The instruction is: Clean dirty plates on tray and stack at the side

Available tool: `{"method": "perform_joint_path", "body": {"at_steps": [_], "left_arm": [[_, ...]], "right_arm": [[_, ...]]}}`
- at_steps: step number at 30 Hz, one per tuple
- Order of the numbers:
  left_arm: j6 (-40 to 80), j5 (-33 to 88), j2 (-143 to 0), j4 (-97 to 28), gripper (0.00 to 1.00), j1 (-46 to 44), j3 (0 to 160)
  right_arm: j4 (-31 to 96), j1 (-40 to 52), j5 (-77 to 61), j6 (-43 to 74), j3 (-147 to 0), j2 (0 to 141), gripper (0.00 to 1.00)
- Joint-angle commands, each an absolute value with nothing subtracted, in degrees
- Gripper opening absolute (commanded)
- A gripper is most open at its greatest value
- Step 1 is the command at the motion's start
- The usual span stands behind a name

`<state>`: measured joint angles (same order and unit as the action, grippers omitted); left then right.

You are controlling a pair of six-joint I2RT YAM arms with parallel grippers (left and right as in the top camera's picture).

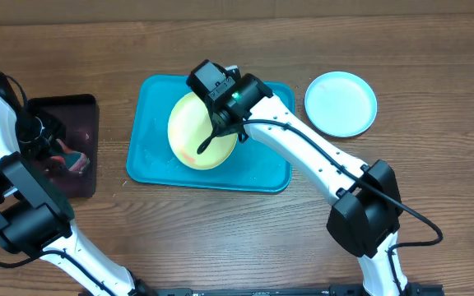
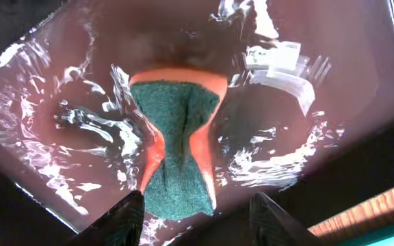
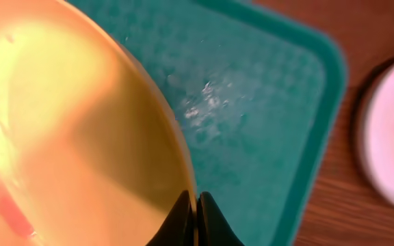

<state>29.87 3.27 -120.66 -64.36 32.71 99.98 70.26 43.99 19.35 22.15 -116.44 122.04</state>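
Note:
My right gripper (image 3: 195,220) is shut on the rim of the yellow-green plate (image 3: 74,137). It holds the plate (image 1: 189,131) tilted above the turquoise tray (image 1: 146,156). A red smear (image 3: 9,201) shows on the plate's face. The light blue plate (image 1: 341,103) lies flat on the table to the right of the tray. My left gripper (image 2: 197,222) hangs open over a green and orange sponge (image 2: 176,157). The sponge lies in the wet dark maroon tray (image 2: 60,82), and the fingers (image 2: 125,219) stand to either side of its near end without touching it. No white plate is in view.
The dark maroon tray (image 1: 85,111) sits at the table's left, next to the left arm (image 1: 23,205). Water drops (image 3: 200,102) lie on the turquoise tray's floor (image 3: 265,109). The right arm (image 1: 319,160) stretches from the front right across the table.

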Motion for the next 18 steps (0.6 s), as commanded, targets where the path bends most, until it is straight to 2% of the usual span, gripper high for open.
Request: {"method": "perform_joint_path", "body": {"at_steps": [1, 4, 7, 11, 12, 13, 14, 15, 18], "left_arm": [[29.36, 4.56, -121.14, -65.47, 0.51, 32.69, 100.9], [27.64, 5.04, -120.7, -67.46, 0.45, 32.73, 103.66], [25.67, 8.45, -120.03, -69.06, 0.32, 32.71, 107.33], [25.28, 15.75, -119.42, -70.65, 0.37, 32.71, 111.48], [25.28, 17.19, -119.42, -70.72, 0.41, 32.71, 111.9], [25.3, 18.28, -119.42, -70.63, 0.52, 32.71, 111.96], [25.3, 18.76, -119.44, -70.67, 0.73, 32.67, 111.96], [25.28, 18.92, -119.46, -70.65, 1.0, 32.6, 111.92], [25.3, 18.92, -119.46, -70.65, 1.0, 32.56, 111.92]], "right_arm": [[72.51, 45.84, 30.5, 18.7, -121.75, 120.75, 0.04], [74.65, 47.57, 40.27, 15.84, -123.98, 120.75, 0.04], [74.91, 49.87, 46.28, 8.21, -124.38, 120.75, 0.04], [74.7, 52.82, 56.05, 0.91, -124.38, 120.75, 0.04], [74.63, 53.43, 59.66, 0.19, -124.38, 120.75, 0.04], [74.65, 54.06, 63.37, -0.73, -124.38, 120.75, 0.04], [74.52, 54.65, 67.0, -1.58, -124.38, 120.75, 0.04], [74.17, 55.18, 70.5, -2.24, -124.38, 120.75, 0.04], [72.6, 56.64, 79.35, -4.99, -124.38, 120.75, 0.04]]}}
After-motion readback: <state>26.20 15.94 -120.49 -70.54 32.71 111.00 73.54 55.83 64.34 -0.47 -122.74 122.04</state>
